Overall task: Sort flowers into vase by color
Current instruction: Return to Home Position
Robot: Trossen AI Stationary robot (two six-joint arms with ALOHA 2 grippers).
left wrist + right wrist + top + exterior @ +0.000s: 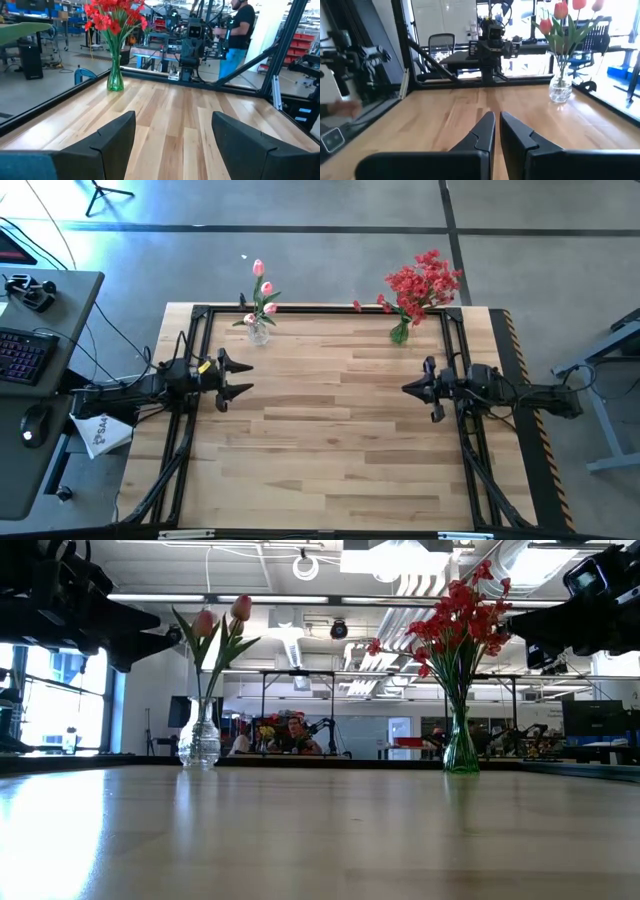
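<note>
Wooden counter [330, 430] holds pink flowers [267, 287] in a clear vase [259, 333] and red flowers [422, 283] in a green vase [400, 333]; left arm [175, 377] jaws apart, right arm [482, 382] jaws closed.

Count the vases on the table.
2. Clear glass vase holding pink tulips near the table's far left corner; green glass vase holding red flowers near the far right corner. None appear hidden.

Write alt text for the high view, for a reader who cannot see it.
Two vases stand at the far edge of the table: a clear vase of pink flowers left, a green vase of red flowers right. Each arm waits at its side, left gripper open, right gripper shut.
</note>
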